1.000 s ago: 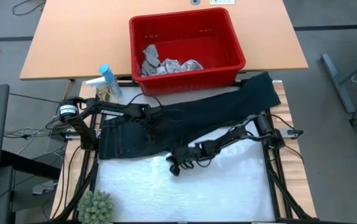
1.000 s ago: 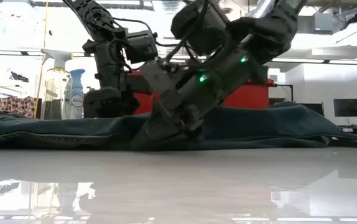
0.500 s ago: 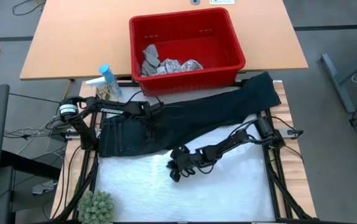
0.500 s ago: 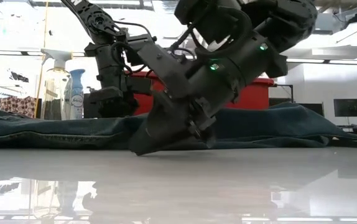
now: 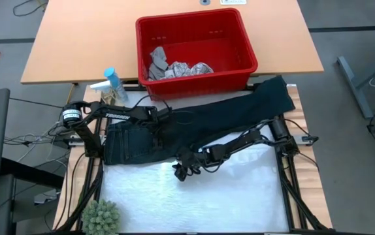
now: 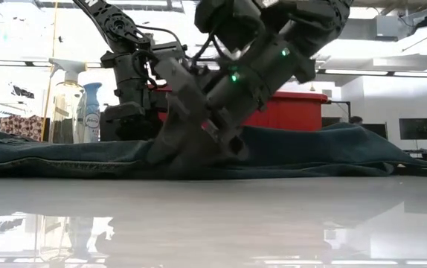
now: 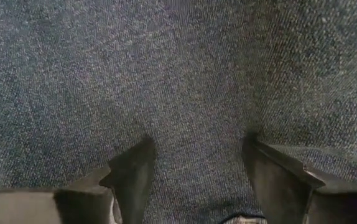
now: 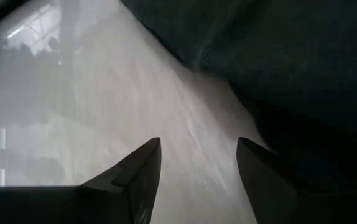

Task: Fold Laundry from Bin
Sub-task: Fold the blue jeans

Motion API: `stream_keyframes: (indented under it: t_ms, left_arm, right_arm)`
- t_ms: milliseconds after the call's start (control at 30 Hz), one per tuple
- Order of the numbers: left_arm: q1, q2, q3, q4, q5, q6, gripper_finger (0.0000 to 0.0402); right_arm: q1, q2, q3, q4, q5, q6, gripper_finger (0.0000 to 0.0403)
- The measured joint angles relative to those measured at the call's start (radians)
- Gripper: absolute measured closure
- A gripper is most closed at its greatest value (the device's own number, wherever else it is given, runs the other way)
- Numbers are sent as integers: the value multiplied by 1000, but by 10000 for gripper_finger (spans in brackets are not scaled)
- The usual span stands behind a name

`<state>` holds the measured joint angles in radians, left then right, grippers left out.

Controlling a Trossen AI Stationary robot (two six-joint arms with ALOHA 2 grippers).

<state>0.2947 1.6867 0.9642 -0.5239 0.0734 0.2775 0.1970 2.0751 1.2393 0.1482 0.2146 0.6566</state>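
Dark trousers [image 5: 227,117] lie spread flat across the white table top, waist end at the left, legs running to the far right. My left gripper [image 5: 153,127] stands open over the waist end, pointing steeply down, and cloth fills its wrist view [image 7: 196,152]. My right gripper [image 5: 179,172] is open at the trousers' near edge [image 8: 241,68], slanting down over bare table and touching nothing that shows. The red bin [image 5: 200,81] stands beyond the trousers, with grey and white laundry [image 5: 174,67] crumpled on its floor. My left gripper has its spread fingertips [image 7: 138,158] down at the trousers' cloth near the waist end [image 7: 197,112], coming from above. No fold is caught between the fingers. I cannot tell whether the tips press the cloth or hover just over it.
Two spray bottles [image 5: 112,85] stand at the table's far left corner. A small green plant [image 5: 101,217] sits at the near left corner. The white table top [image 5: 194,202] lies bare near the front edge. A wooden table [image 5: 76,39] carries the bin.
My right gripper drew back a little from the trousers toward the table's near edge, then came back to their near edge, rose slightly and rolled. The trousers lie as they did.
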Motion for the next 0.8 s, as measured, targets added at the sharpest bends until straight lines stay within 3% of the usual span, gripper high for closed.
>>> stream_keyframes:
  t_ms: [300,800]
  left_arm:
    - [0,0,0,0,4,0,166]
    - [0,0,0,13,26,-1,166]
  right_arm:
    - [-16,-23,-1,-70,23,-59,176]
    - [-97,-9,-1,38,-23,-193,180]
